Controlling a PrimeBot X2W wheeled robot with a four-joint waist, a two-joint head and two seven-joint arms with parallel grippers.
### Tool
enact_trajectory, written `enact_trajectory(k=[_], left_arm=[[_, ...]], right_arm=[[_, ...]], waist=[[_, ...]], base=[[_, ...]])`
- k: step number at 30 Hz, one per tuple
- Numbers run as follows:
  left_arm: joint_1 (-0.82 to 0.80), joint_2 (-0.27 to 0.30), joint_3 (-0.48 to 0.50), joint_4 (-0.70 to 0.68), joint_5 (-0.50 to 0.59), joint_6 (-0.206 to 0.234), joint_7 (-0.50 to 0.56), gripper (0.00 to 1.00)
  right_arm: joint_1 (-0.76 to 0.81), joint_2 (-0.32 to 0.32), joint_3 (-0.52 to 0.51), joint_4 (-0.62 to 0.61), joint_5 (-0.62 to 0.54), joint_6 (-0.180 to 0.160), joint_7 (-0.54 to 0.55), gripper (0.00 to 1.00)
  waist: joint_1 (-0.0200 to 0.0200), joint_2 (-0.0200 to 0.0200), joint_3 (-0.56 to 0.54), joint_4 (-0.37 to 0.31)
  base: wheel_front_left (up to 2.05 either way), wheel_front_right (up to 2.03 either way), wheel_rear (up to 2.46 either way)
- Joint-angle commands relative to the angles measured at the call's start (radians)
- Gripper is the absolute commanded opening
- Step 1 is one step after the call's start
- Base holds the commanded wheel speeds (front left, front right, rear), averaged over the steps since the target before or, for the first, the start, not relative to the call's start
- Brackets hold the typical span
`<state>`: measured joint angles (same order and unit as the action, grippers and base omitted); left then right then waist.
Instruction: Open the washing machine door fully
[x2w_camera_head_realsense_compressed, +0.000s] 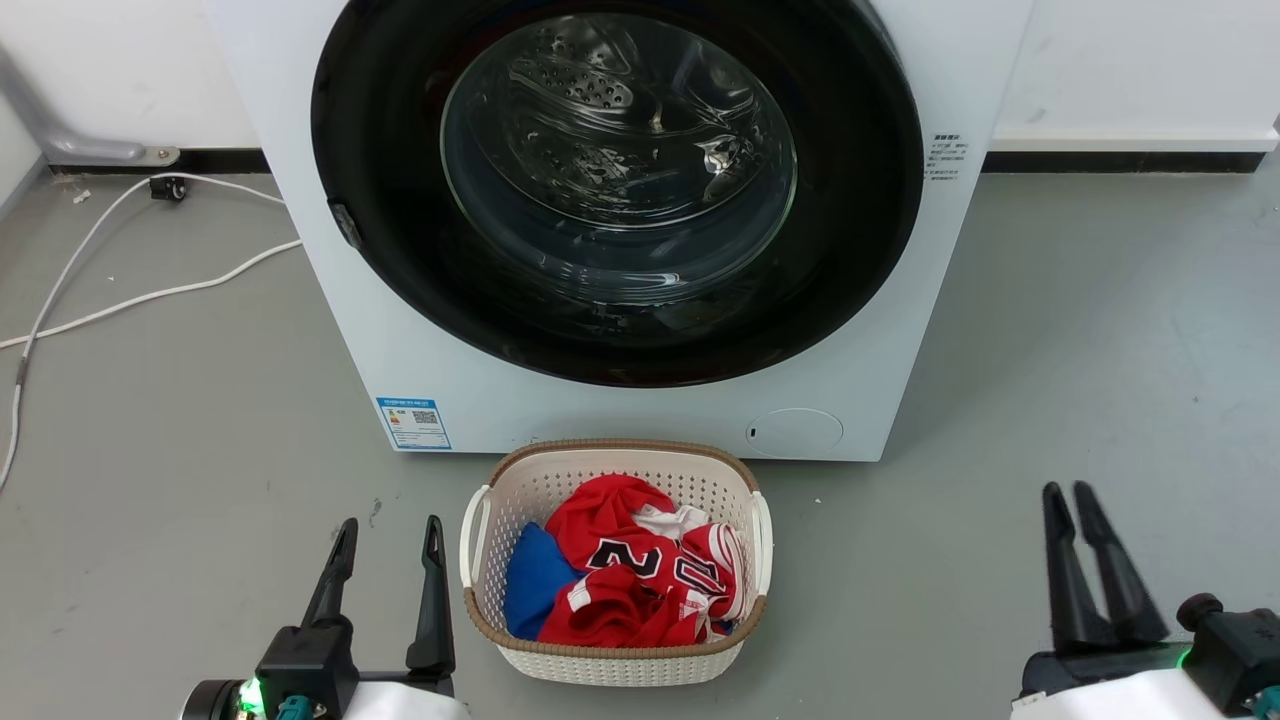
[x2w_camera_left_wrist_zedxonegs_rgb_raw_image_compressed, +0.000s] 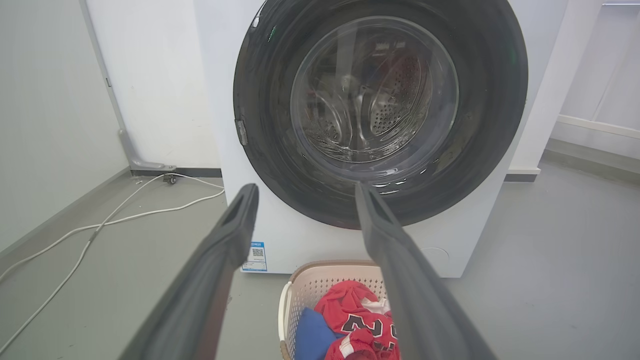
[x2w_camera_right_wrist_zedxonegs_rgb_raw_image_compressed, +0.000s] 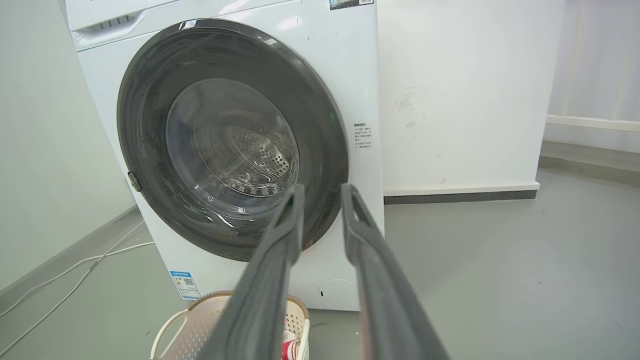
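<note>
Floor (x2w_camera_head_realsense_compressed: 1050, 330): grey; white cable (x2w_camera_head_realsense_compressed: 150, 295) left of washing machine (x2w_camera_head_realsense_compressed: 880, 380).
Washing machine door (x2w_camera_head_realsense_compressed: 618, 190): shut, flush on machine front.
Basket (x2w_camera_head_realsense_compressed: 620, 447): just before machine.
Left hand (x2w_camera_head_realsense_compressed: 390, 522): fingers spread, empty, short of machine.
Right hand (x2w_camera_head_realsense_compressed: 1066, 488): narrowly parted, empty.

One washing machine (x2w_camera_head_realsense_compressed: 620, 415), one basket (x2w_camera_head_realsense_compressed: 620, 445) — two hands (left (x2w_camera_head_realsense_compressed: 390, 522), right (x2w_camera_head_realsense_compressed: 1066, 488)).

Three views toward washing machine (x2w_camera_head_realsense_compressed: 620, 420)
</note>
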<state>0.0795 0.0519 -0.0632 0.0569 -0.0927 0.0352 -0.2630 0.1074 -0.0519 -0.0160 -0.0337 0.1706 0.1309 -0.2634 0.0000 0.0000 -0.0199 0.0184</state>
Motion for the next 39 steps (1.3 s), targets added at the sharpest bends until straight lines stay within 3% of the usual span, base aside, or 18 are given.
enact_trajectory(k=[1,5,7,8,9,10,17,21,25,28,34,39], left_arm=[[0.006,-0.002,-0.001,0.002,-0.005,0.002,-0.003,1.0],[0.008,-0.002,-0.002,0.002,-0.006,0.006,-0.003,1.0],[0.01,-0.002,-0.002,0.003,-0.008,0.007,-0.003,1.0],[0.01,-0.002,-0.002,0.003,-0.008,0.007,-0.003,1.0],[0.012,-0.002,-0.002,0.003,-0.009,0.008,-0.003,1.0],[0.012,-0.002,-0.002,0.003,-0.009,0.008,-0.003,1.0],[0.014,-0.002,-0.001,0.007,-0.009,0.007,-0.003,1.0],[0.012,-0.002,0.001,0.008,-0.012,0.012,-0.003,1.0],[0.012,-0.002,0.003,0.01,-0.014,0.013,-0.003,1.0],[0.011,-0.002,0.004,0.008,-0.016,0.015,-0.003,1.0],[0.01,-0.002,0.006,0.005,-0.011,0.019,-0.003,1.0],[0.01,-0.002,0.008,0.004,-0.01,0.02,-0.003,1.0]], right_arm=[[0.008,0.003,0.003,0.001,0.005,0.0,-0.002,0.0],[0.009,0.003,0.006,0.001,0.054,0.0,-0.002,0.0],[0.011,0.002,-0.011,0.017,0.179,0.0,-0.002,0.0],[0.011,0.002,-0.011,0.017,0.179,0.0,-0.002,0.0],[0.002,0.003,-0.008,0.026,0.309,0.0,-0.002,0.0],[0.002,0.003,-0.008,0.026,0.309,0.0,-0.002,0.0],[-0.019,0.002,0.018,0.135,0.982,0.0,-0.002,0.0],[-0.031,0.002,0.062,0.13,1.387,0.0,-0.002,0.0],[-0.03,0.002,0.09,0.081,1.585,0.0,0.013,0.0],[-0.019,0.002,0.062,0.037,1.665,0.0,0.082,0.0],[0.003,-0.011,0.045,-0.004,1.553,0.0,0.231,0.0],[0.024,-0.002,0.036,-0.02,1.569,0.0,0.309,0.0]], waist=[[0.0,0.0,0.0,0.001],[0.0,0.0,0.0,0.002],[0.0,0.0,-0.001,0.001],[0.0,0.0,-0.001,0.001],[0.0,0.0,-0.001,0.0],[0.0,0.0,-0.001,0.0],[0.0,0.0,-0.004,-0.003],[0.0,0.0,-0.004,-0.004],[0.0,0.0,-0.003,-0.004],[0.0,0.0,-0.002,-0.004],[0.0,0.0,0.001,-0.002],[0.0,0.0,0.001,-0.001]], base=[[0.0,0.0,0.0],[0.0,0.0,0.0],[0.0,0.0,0.0],[0.0,0.0,0.0],[0.0,0.0,0.0],[0.0,0.0,0.0],[0.0,0.0,0.0],[0.0,0.0,0.0],[0.0,0.0,0.0],[0.0,0.0,0.0],[0.0,0.0,0.0],[0.0,0.0,0.0]])
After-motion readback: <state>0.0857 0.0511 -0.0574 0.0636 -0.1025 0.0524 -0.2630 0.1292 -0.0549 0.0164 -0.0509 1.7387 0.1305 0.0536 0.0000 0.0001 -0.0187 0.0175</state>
